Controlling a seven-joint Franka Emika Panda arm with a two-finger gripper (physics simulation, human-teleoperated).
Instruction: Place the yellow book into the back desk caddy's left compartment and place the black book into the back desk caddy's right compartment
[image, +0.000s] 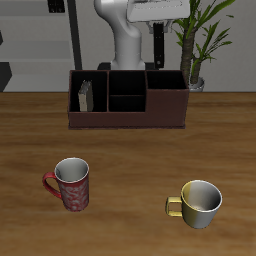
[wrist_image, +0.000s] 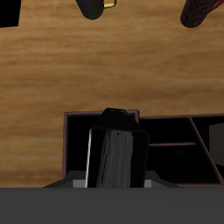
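Observation:
The back desk caddy (image: 125, 118) stands far back on the table, a long dark reddish-brown box. The yellow book (image: 86, 96), grey-tan, stands upright inside its left compartment (image: 78, 82). My gripper (image: 161, 48) hangs above the right compartment (image: 167, 82), shut on the black book (wrist_image: 114, 157). In the wrist view the black book points down towards a dark caddy section (wrist_image: 171, 157); its lower end seems just above or at the opening. The fingertips themselves show on either side of the book.
A red patterned mug (image: 72, 184) and a yellow-handled metal mug (image: 200, 203) stand near the table's front edge. A potted plant (image: 196, 40) rises just behind the caddy's end, close to the arm. The caddy's split middle sections (image: 126, 90) look dark.

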